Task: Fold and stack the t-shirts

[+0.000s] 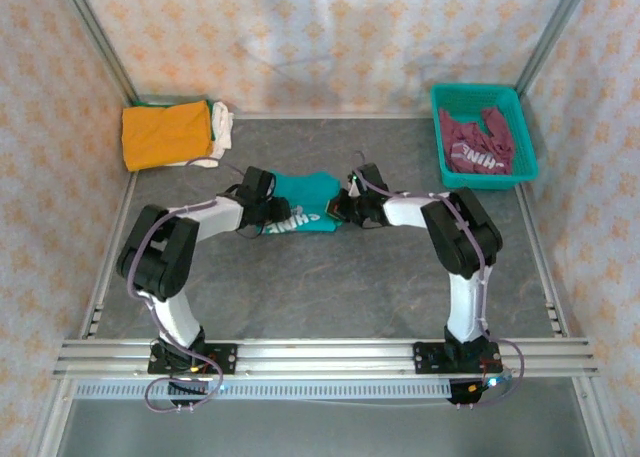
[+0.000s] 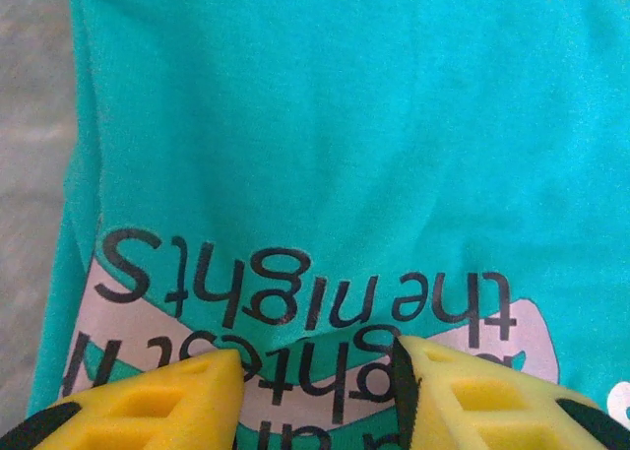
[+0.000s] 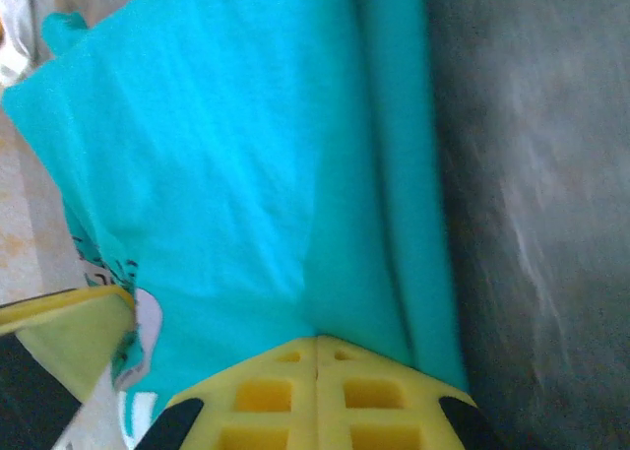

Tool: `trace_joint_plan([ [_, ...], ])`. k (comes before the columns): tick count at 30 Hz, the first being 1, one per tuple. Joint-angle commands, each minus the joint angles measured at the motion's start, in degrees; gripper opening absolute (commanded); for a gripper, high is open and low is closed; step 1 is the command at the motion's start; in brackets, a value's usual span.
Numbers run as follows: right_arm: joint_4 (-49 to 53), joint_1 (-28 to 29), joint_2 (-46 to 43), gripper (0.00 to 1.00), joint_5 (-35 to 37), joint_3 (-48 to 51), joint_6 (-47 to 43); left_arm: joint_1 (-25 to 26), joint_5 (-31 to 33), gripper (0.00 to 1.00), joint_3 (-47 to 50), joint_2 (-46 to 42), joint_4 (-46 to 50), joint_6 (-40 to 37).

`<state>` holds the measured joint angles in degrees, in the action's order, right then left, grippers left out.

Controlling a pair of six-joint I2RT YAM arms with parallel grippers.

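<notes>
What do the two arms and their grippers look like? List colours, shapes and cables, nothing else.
Left arm and right arm match: white tubular links, bulky black joint housings, black bases on a silver rail. Thin light purple cables run along each and loop at the bases. Left gripper and right gripper have yellow fingers with rectangular recesses and black outer edges.

Floral-patterned walls around grey tabletop
</notes>
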<state>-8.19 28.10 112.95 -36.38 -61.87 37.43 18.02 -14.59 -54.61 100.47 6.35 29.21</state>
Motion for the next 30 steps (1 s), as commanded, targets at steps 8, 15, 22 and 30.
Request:
trace_joint_plan([
  [8,8.58,-0.06,-9.97,0.14,4.25,-0.7,-0.62,-3.96,-2.19,0.48,-4.5,-11.61,12.64,4.8],
  [15,11.85,-2.07,-11.37,0.31,12.66,-1.9,-3.3,-7.47,0.32,0.6,-8.65,-8.31,16.45,2.46],
  [22,17.61,-2.29,-7.86,0.39,10.04,-4.45,-7.37,-7.47,0.24,0.68,-4.43,-5.43,13.3,3.12],
  [30,15.69,-1.29,-3.69,0.37,9.14,-3.46,-7.9,-4.5,0.76,0.64,-3.0,-2.06,12.17,2.58],
])
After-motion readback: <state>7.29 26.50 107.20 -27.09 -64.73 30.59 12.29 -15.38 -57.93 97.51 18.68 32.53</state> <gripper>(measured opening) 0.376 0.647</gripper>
